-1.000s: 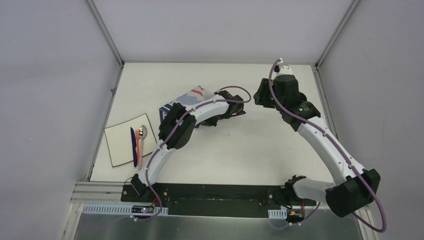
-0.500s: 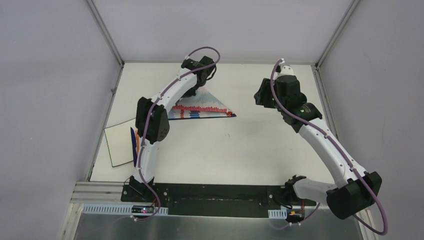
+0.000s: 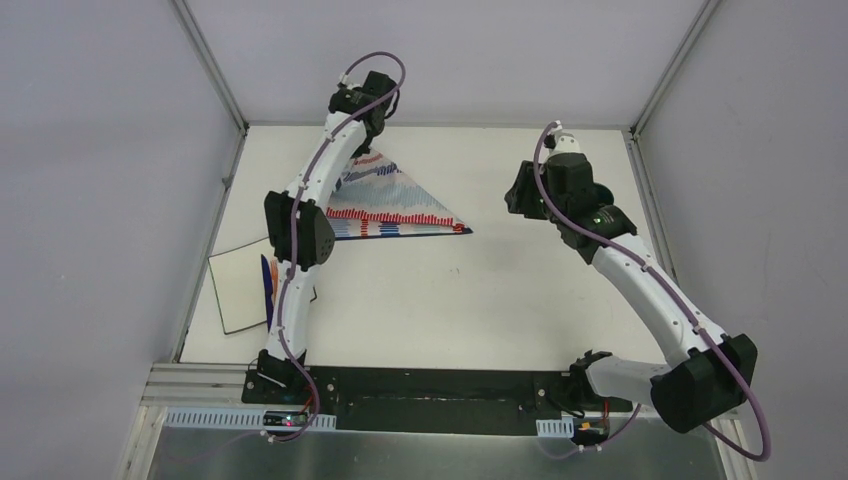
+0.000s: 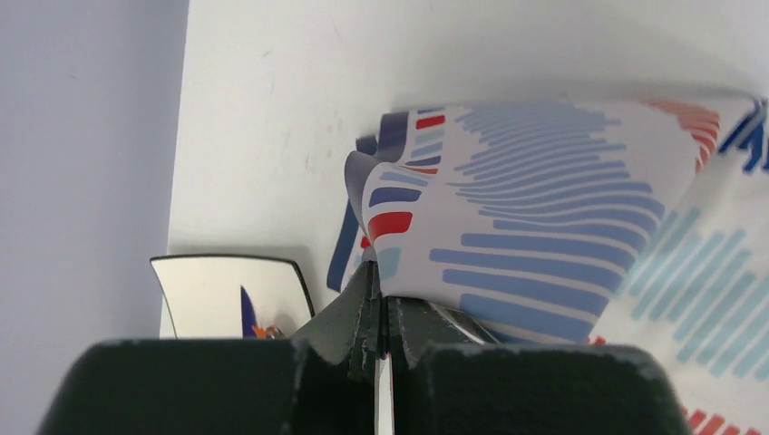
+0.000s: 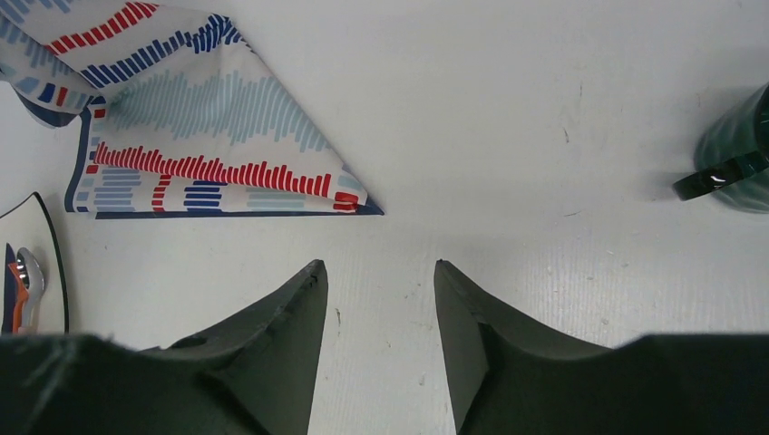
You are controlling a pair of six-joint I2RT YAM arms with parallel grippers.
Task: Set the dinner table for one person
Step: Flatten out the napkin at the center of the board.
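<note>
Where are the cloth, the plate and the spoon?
cloth (image 3: pixel 400 205), top view, its striped middle.
plate (image 3: pixel 238 285), top view, a bare white part.
spoon (image 5: pixel 30 272), right wrist view, its silver bowl.

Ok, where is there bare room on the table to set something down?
Widest bare patch: the matte-white tabletop between the striped red-blue-white cloth and its near edge. Crowded: the left side, with the white square plate and the left tool pinching the cloth's far corner.

striped red-blue-white cloth, white dinner table
</note>
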